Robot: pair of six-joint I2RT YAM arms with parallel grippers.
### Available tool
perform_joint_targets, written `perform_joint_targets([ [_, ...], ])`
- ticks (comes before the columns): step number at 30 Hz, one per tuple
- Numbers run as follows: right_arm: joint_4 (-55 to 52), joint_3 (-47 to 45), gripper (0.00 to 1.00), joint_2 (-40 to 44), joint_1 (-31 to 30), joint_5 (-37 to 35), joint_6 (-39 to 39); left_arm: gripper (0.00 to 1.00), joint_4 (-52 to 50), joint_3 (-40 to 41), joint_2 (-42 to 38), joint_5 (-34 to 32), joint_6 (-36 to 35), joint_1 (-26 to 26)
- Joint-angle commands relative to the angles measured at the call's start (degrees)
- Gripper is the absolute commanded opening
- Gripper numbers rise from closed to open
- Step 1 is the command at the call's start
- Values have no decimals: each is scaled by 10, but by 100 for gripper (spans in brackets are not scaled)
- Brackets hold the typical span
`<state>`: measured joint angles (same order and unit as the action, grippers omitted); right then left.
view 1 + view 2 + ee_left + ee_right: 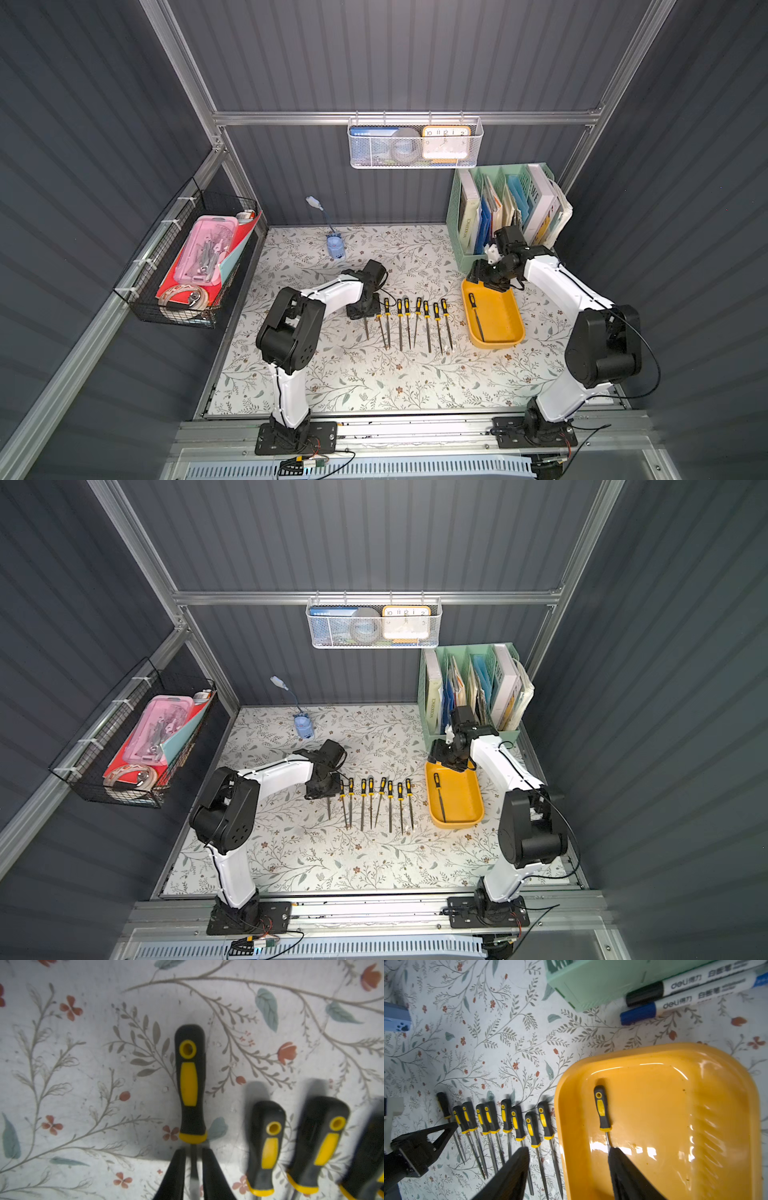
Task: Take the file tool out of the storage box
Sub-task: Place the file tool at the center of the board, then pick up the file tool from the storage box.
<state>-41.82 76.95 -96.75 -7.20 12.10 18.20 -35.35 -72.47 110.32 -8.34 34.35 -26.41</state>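
The mustard-yellow storage box (pixel 500 320) (pixel 463 802) (pixel 675 1126) lies on the floral table at the right. One black-and-yellow file tool (pixel 476 316) (pixel 439 796) (pixel 601 1109) rests in it near its left wall. My right gripper (pixel 492 282) (pixel 568 1149) hangs open over the box's far end; one finger is above the file's blade, the other is outside the box. My left gripper (pixel 365 316) (pixel 193 1150) is open a little around the blade of another file (pixel 189 1082) lying on the table, with a thin gap on each side.
Several files (pixel 411 320) (pixel 508 1118) lie in a row between the left gripper and the box. A mint-green organiser (pixel 461 232) with markers (pixel 685 987) beside it stands behind the box. A small blue lamp (pixel 336 247) is at the back.
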Motion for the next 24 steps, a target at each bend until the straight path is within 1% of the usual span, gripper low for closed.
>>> perform_joint_targets([
  [1, -46, 14, 66, -32, 7, -28, -15, 28, -19, -2, 11, -6, 8, -3],
  [7, -49, 22, 64, -72, 7, -28, -26, 35, -28, -18, -8, -14, 14, -4],
  [12, -46, 24, 62, -102, 7, -36, -33, 42, -43, -65, -35, -19, 13, -4],
  [14, -43, 24, 62, -108, 5, -38, -35, 46, -48, -81, -53, -9, 7, -3],
  [15, -41, 24, 62, -111, 5, -38, -35, 46, -47, -108, -60, -8, 6, -2],
  [17, -35, 23, 62, -116, 1, -41, -39, 48, -38, -128, -79, 2, -1, 0],
  [20, -33, 28, 61, -129, -6, -45, -42, 50, -21, -146, -95, 33, -7, 9],
  [24, -35, 33, 60, -148, -17, -60, -48, 51, 6, -150, -104, 76, -8, 29],
])
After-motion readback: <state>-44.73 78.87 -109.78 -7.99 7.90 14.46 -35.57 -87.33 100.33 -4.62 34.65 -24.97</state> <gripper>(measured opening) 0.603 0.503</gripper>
